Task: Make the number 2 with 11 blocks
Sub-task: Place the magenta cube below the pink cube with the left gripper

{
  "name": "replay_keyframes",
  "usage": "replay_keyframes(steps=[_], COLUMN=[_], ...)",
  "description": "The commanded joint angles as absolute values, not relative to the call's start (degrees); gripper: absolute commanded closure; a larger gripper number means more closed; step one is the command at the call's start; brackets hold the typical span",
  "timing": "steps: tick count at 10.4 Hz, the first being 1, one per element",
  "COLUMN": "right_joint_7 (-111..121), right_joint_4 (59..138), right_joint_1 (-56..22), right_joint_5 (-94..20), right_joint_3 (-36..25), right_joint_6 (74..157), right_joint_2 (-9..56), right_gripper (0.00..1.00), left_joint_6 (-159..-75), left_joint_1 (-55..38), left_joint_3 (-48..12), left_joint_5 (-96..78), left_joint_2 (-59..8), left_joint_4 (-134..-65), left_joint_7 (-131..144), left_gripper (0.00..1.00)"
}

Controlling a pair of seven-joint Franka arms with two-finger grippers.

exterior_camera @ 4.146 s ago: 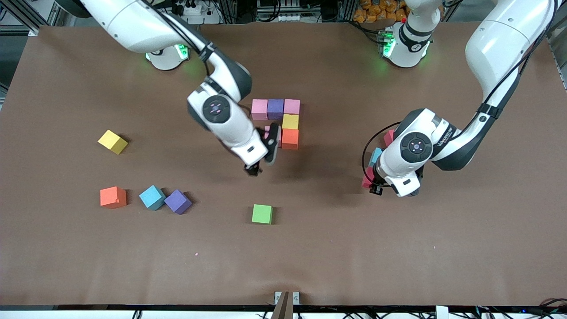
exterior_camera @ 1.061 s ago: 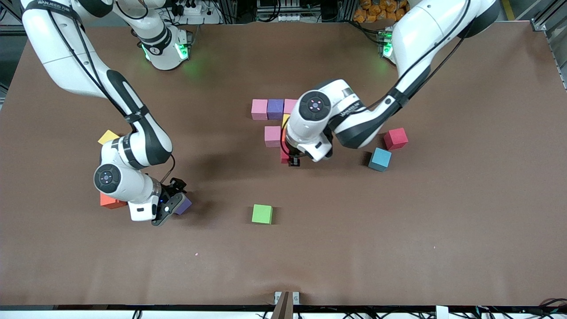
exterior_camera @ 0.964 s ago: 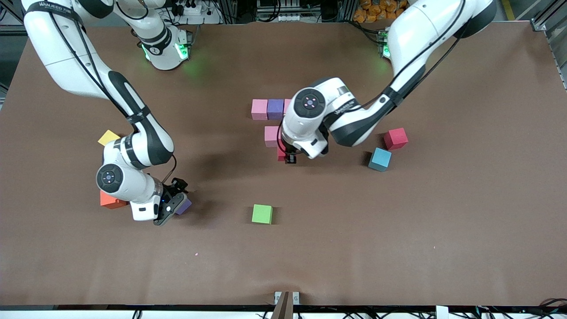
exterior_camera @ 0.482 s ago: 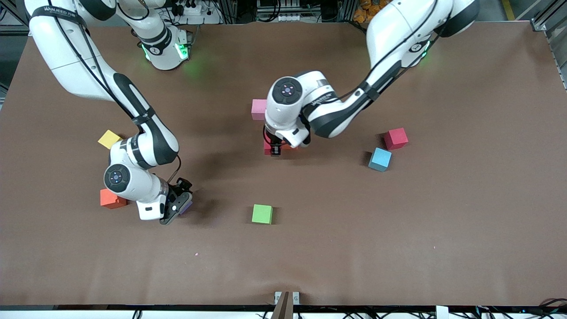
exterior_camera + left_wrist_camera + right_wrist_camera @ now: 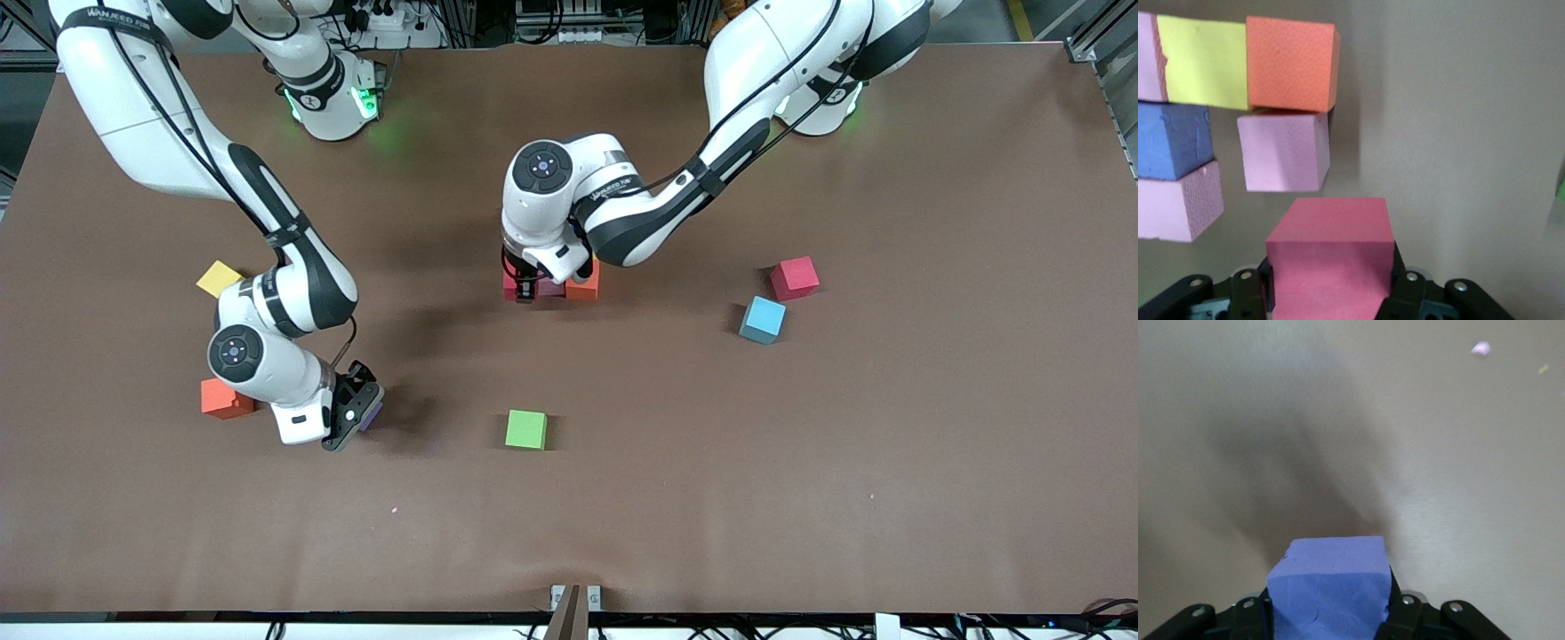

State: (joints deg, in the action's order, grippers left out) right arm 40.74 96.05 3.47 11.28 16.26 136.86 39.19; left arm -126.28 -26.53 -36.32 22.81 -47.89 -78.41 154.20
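Note:
My left gripper [image 5: 526, 292] is shut on a red block [image 5: 1330, 257], held well above the table beside a pink block [image 5: 1283, 152] of the part-built number 2, toward the right arm's end. In the left wrist view that figure shows an orange block [image 5: 1291, 63], a yellow block [image 5: 1201, 63], a purple block [image 5: 1171, 140] and another pink block [image 5: 1178, 200]. The left arm hides most of it in the front view, where its orange block [image 5: 584, 284] still shows. My right gripper [image 5: 356, 416] is shut on a loose purple block [image 5: 1328, 587] at table level.
A yellow block [image 5: 218, 278] and an orange block [image 5: 222, 397] lie loose by the right arm. Toward the left arm's end lie a red block [image 5: 794, 277] and a light blue block [image 5: 763, 319]. A green cube [image 5: 526, 429] sits nearer the front camera, mid-table.
The left arm has carried the red block across the figure toward the right arm's end. The right gripper's fingers have shut on the purple block.

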Motion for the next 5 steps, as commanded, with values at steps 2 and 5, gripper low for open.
replay_keyframes(steps=[2, 5], right_joint_7=[43.9, 48.9], right_joint_4=[97.3, 97.0], right_joint_1=[3.2, 4.8], right_joint_5=[11.7, 11.3], right_joint_3=[16.0, 16.3], right_joint_6=[131.5, 130.1], right_joint_2=[33.3, 33.0], right_gripper=[0.76, 0.77], left_joint_6=[-128.8, -130.2], left_joint_1=[-30.6, -34.4], left_joint_3=[-33.6, -29.6], left_joint_5=[21.7, 21.4], left_joint_2=[-49.7, -50.3], left_joint_4=[-76.0, -76.0], left_joint_7=[156.3, 158.1], left_gripper=[0.64, 0.64])
